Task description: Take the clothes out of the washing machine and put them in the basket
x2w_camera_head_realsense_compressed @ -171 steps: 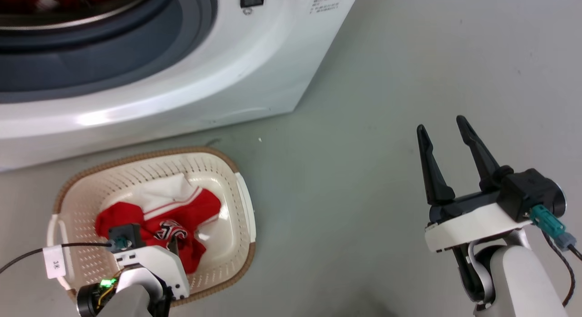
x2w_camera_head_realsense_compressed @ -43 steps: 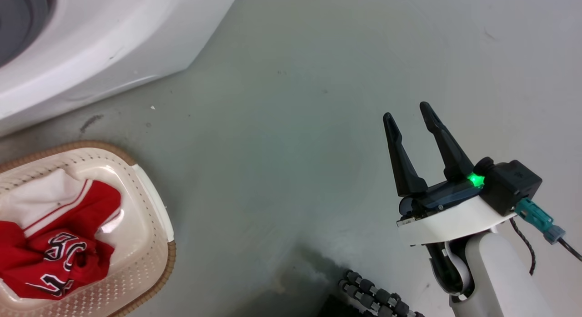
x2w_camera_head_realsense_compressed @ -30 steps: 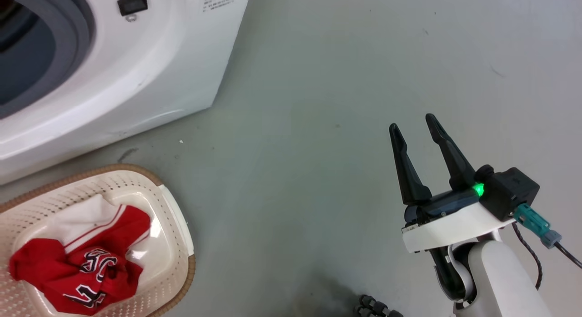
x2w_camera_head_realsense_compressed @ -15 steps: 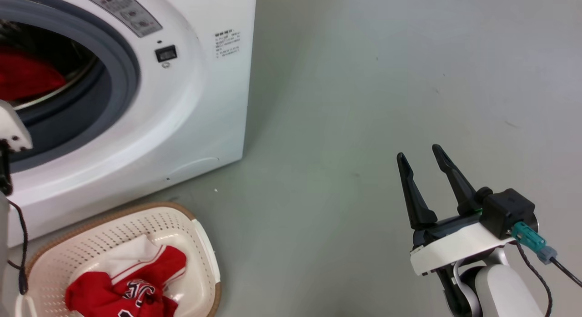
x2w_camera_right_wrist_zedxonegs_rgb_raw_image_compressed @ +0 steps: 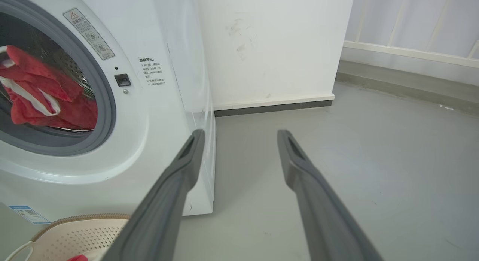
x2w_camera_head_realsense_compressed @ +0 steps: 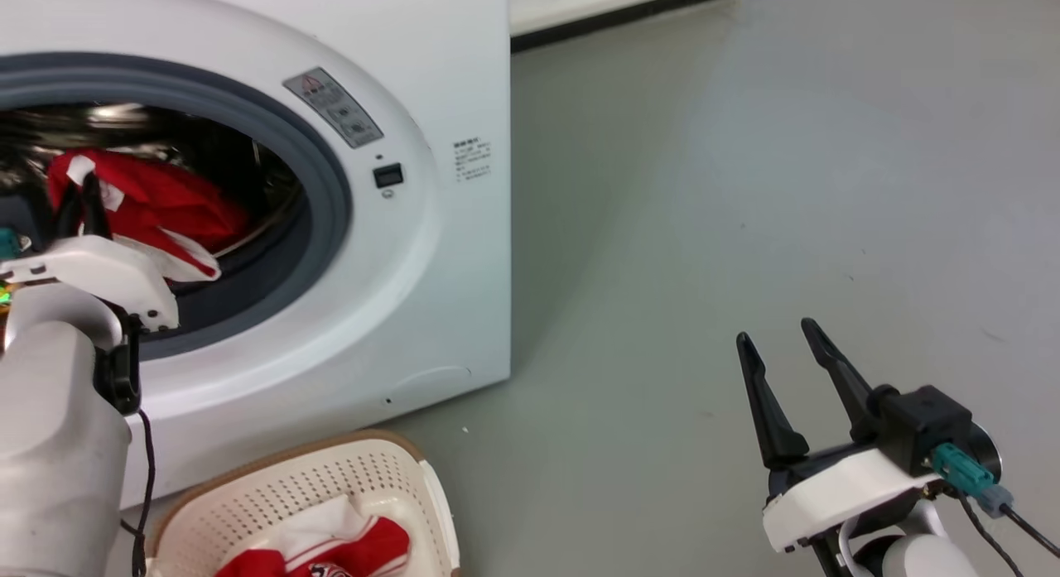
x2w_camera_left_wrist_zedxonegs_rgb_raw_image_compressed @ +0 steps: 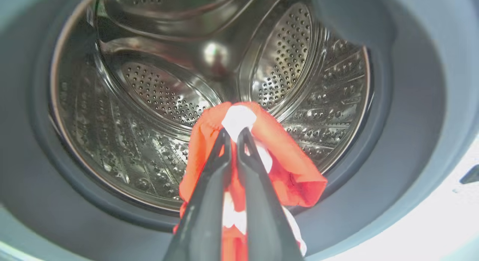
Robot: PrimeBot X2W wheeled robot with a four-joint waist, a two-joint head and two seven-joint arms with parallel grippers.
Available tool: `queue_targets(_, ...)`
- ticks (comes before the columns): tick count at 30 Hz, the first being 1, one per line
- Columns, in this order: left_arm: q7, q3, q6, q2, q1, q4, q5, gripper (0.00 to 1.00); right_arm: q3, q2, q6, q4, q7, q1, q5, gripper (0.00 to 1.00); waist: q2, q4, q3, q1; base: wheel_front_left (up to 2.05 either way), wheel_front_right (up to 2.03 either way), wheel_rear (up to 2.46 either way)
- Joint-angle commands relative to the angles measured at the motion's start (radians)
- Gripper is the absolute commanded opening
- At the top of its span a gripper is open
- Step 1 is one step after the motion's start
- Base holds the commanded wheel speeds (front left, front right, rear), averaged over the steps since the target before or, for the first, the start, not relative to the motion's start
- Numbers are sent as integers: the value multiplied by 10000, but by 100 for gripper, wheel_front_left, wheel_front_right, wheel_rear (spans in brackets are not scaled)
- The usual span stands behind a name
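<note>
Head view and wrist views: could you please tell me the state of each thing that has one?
White front-loading washing machine: open at the front, steel drum exposed.
Red white-trimmed garment: pinched, hanging from the left gripper.
Left gripper: shut on that garment.
Right gripper: open, empty.
Cream perforated plastic basket: holds another red-and-white garment.

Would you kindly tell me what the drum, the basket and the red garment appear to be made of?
The drum: polished metal, probably stainless steel; mirror reflections, punched holes.
The basket: matte cream plastic, likely moulded; regular perforations, woven-look brown rim.
The red garment: soft knit-like fabric, white trim; it folds and drapes limply.
</note>
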Motion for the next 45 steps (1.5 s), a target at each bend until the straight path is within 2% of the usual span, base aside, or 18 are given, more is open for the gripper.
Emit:
queue_targets(1,-68,115,90,-104,611,-645,18,0,-42,12,-7,-150,147,298,-113,100,0,459,-731,3,0,0,0)
queue_targets(6,-70,135,231,-192,1537,-1817,122,0,-108,10,-7,-434,464,657,-279,100,0,775,-1304,3,0,0,0)
queue_targets(11,49,77,567,-338,2696,-3419,124,0,-183,12,-7,-820,794,1089,-377,100,0,1203,-1797,3,0,0,0)
queue_targets(20,1037,-12,1556,-463,5329,-6980,-23,0,-301,13,-7,-1293,1095,1437,-416,100,0,1914,-1946,3,0,0,0)
queue_targets(21,1339,-14,1935,-598,6307,-7911,-125,0,-287,12,-7,-1340,1134,1470,-461,100,0,2047,-1893,3,0,0,0)
queue_targets(24,1582,-78,2198,-793,7209,-8489,-283,0,-319,12,-7,-1394,1182,1459,-442,100,0,2167,-1767,3,0,0,0)
queue_targets(29,1666,-261,2190,-1232,8081,-8321,-665,0,-238,13,-7,-1507,1215,1198,-473,100,0,2265,-1278,3,0,0,0)
queue_targets(34,1376,-365,1978,-1690,8287,-7166,-1049,0,-132,13,-7,-1578,1185,868,-486,100,0,2099,-553,3,0,0,0)
queue_targets(38,1000,-434,1713,-1979,7831,-6036,-1182,0,-140,12,-7,-1580,1131,555,-467,100,0,1855,144,3,0,0,0)
queue_targets(45,503,-356,1363,-2129,6511,-4024,-1263,0,-120,13,-7,-1610,919,-74,-358,100,0,1288,1529,3,0,0,0)
